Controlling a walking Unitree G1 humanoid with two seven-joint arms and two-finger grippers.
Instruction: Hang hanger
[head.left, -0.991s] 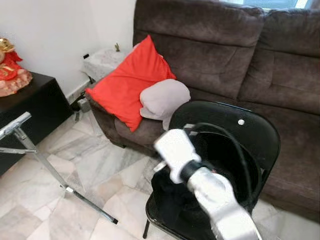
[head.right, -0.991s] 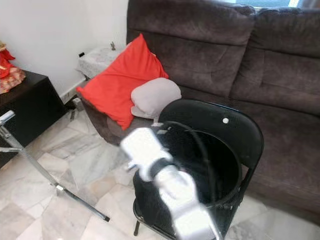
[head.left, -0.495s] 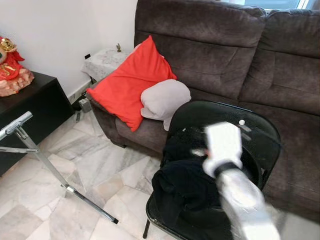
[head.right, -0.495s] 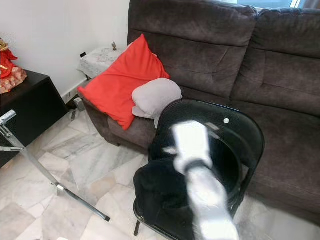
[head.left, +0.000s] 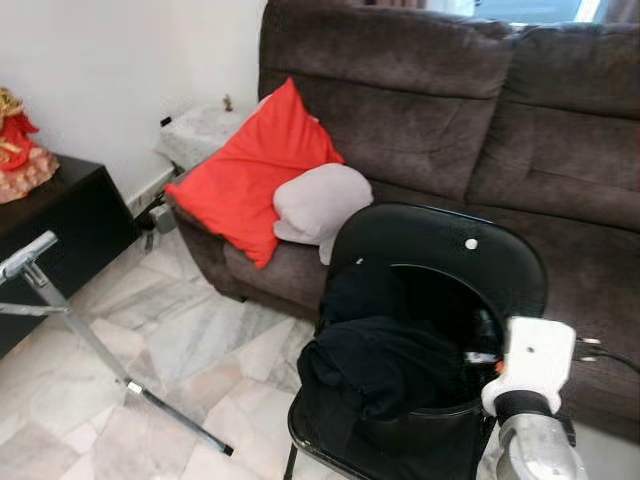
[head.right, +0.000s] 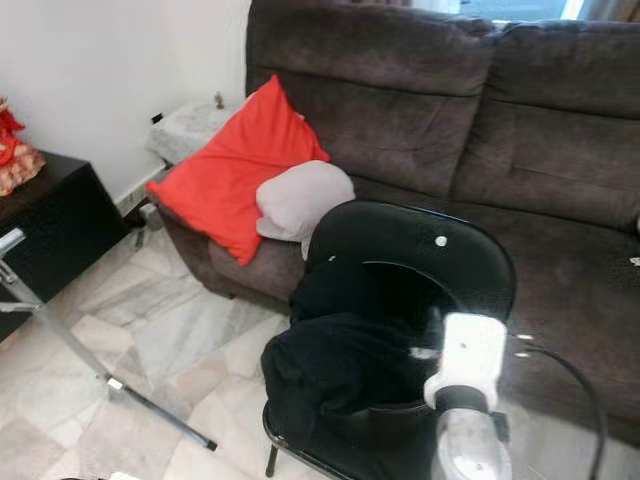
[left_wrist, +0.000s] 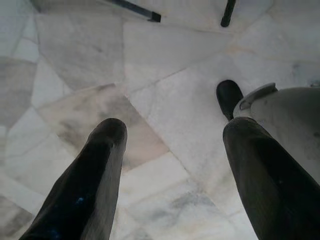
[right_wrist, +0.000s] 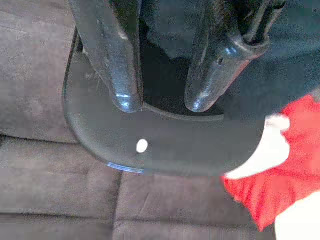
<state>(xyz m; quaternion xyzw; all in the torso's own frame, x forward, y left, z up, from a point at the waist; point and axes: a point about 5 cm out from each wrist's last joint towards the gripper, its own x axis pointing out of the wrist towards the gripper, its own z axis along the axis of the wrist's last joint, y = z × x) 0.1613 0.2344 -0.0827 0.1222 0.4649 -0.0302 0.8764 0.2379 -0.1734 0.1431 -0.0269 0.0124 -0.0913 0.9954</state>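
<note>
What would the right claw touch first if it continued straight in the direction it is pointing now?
Probably the black chair's backrest: the right claw points at its curved upper band, just above the opening, with the brown sofa behind it. Depth is unclear, so the distance cannot be judged.

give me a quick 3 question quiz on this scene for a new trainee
1. True or false: the red cushion lies on the floor.
2. What dark thing is heaped on the black chair?
3. The right gripper is: A) over the sofa seat B) beside the chair's backrest C) at the metal stand

Key: 1 false, it leans on the sofa. 2 a black garment. 3 B.
</note>
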